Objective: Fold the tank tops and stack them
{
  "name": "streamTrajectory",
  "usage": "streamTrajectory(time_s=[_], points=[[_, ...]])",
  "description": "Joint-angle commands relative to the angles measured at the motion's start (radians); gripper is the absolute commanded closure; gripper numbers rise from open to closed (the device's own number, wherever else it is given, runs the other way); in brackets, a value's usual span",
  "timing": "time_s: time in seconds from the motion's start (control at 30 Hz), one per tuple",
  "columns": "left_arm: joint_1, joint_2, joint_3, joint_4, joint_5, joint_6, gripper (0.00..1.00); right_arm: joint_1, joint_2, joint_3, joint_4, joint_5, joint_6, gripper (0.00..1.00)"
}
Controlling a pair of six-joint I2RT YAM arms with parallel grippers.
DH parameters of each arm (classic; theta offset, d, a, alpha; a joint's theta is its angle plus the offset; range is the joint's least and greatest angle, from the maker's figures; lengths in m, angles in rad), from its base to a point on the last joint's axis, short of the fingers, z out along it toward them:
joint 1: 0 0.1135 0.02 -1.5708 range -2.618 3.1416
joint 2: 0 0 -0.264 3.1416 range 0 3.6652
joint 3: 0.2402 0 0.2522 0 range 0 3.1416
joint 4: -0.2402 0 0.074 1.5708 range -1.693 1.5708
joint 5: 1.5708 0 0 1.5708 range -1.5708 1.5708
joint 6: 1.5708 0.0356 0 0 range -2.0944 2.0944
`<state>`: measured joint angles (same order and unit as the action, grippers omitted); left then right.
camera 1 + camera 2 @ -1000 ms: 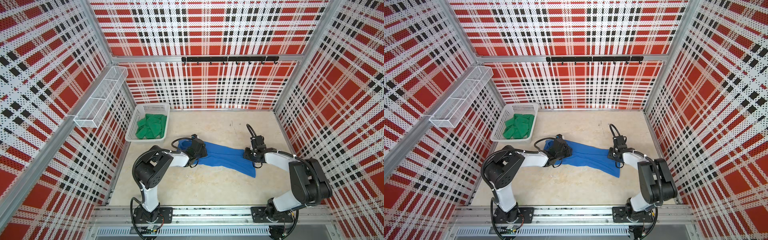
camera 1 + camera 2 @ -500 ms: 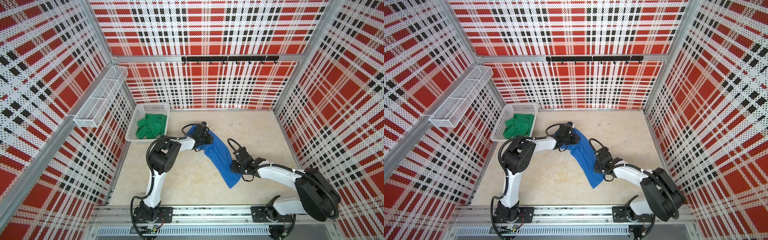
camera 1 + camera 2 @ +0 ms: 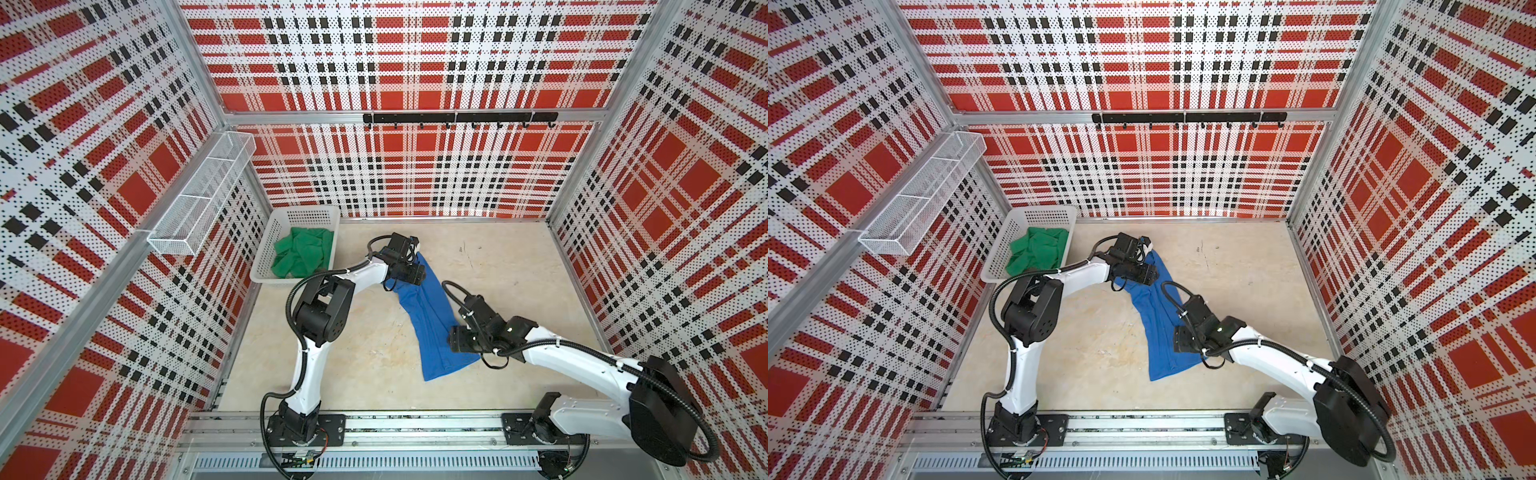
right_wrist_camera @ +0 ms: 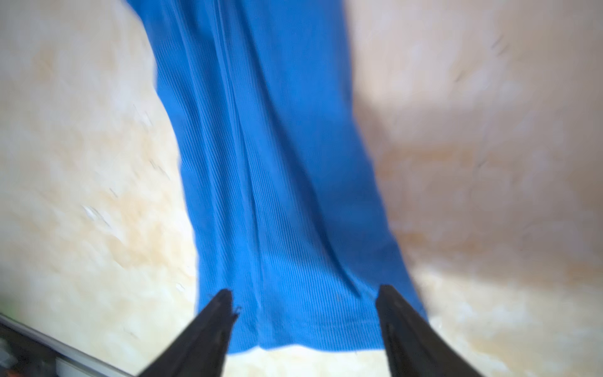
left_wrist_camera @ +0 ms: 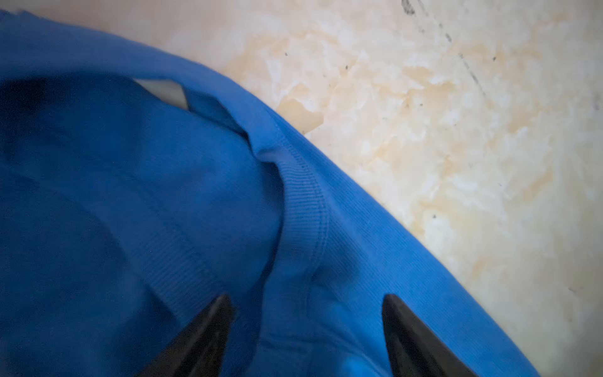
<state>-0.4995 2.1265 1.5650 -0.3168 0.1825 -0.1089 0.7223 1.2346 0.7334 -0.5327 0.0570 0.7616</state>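
Enclosure: plaid perforated walls [image 3: 415, 50] in red, black and white on three sides, with a pale, mottled surface [image 3: 519, 270] below. A white basket [image 3: 263, 249] stands in the far left corner of the surface. The green tank top [image 3: 303, 257] lies crumpled inside it.

In both top views the blue tank top [image 3: 432, 320] lies stretched out near the middle of the surface. It forms a long, narrow strip running from near the basket toward the front rail, clear of the basket.

Left claw [image 5: 306, 303]: over the far end of the blue tank top, at its ribbed neckline. Its fingers are spread apart, the fabric lies loose below them, and nothing is gripped.

Right claw [image 4: 305, 293]: over the near end, at the hem. Its fingers are likewise spread, straddling most of the strip's width, with nothing gripped.

The right wrist view is blurred. Whether the fingertips touch the cloth cannot be determined.
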Motion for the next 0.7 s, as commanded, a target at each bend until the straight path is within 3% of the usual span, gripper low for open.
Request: streamTrajectory(time_s=[0.0,0.23,0.47,0.57,0.67], points=[[0.039,-0.137,0.005,-0.019,-0.081,-0.041,0.23,-0.047,0.035,0.045,0.004,0.036,-0.12,0.39],[0.167,-0.255,-0.187,0.012,-0.225,-0.179,0.33,-0.061,0.189,0.157,0.068,-0.018,-0.199,0.58],[0.288,-0.258,-0.259,0.059,-0.239,-0.227,0.43,-0.063,0.278,0.152,0.135,-0.106,-0.202,0.59],[0.298,-0.225,-0.263,0.122,-0.238,-0.255,0.52,-0.063,0.302,0.138,0.164,-0.123,-0.202,0.59],[0.298,-0.177,-0.235,0.15,-0.207,-0.284,0.53,-0.063,0.305,0.118,0.186,-0.121,-0.199,0.59]])
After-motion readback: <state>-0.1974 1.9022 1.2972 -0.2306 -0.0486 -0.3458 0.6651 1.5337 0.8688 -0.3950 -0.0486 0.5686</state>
